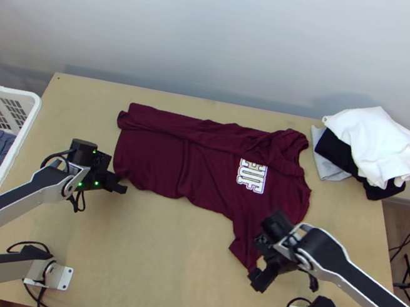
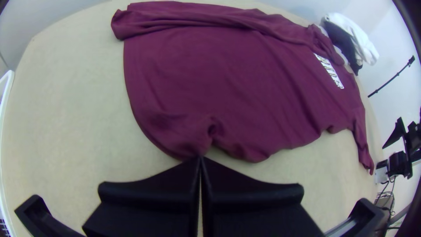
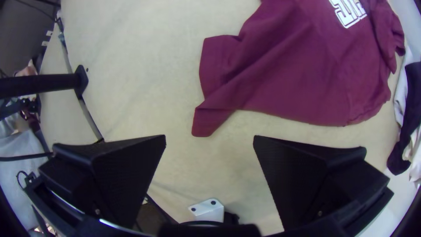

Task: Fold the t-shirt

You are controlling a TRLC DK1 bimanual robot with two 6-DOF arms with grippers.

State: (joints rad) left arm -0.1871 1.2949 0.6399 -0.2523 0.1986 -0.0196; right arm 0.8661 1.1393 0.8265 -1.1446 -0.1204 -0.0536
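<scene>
As we are looking over the wooden bench (image 1: 173,262), we are finding a maroon t-shirt (image 1: 172,160), the landmark for every place named here. It is lying across the far half of the bench, its long axis running from left to right. Its hem end is pointing toward a white basket (image 1: 1,90) off to its left, and its shoulder end is sitting just beside a pile of clothes (image 1: 375,145) to its right. Along the t-shirt's far side, a long band (image 1: 178,125) of cloth is lying folded inward, partly covering the white lettering (image 1: 252,176). The near side is lying unfolded, with the near sleeve (image 3: 208,120) sticking out toward us.

Our left gripper (image 2: 201,158) is at the t-shirt's near hem corner (image 2: 186,147); its fingers are together, and from the puckers running to their tips we are judging that they are clamping a pinch of cloth. Our right gripper (image 3: 209,139) is at the near sleeve's end, its fingers wide apart and holding nothing.

The coming move is probably depending on that sleeve: it is lying just ahead of our right fingers, nearly in line with their gap, and our right arm is the nearer one. We are expecting a grasp there, then both arms folding the near side inward, away from us. A shallow pinch could be letting the sleeve slip.
</scene>
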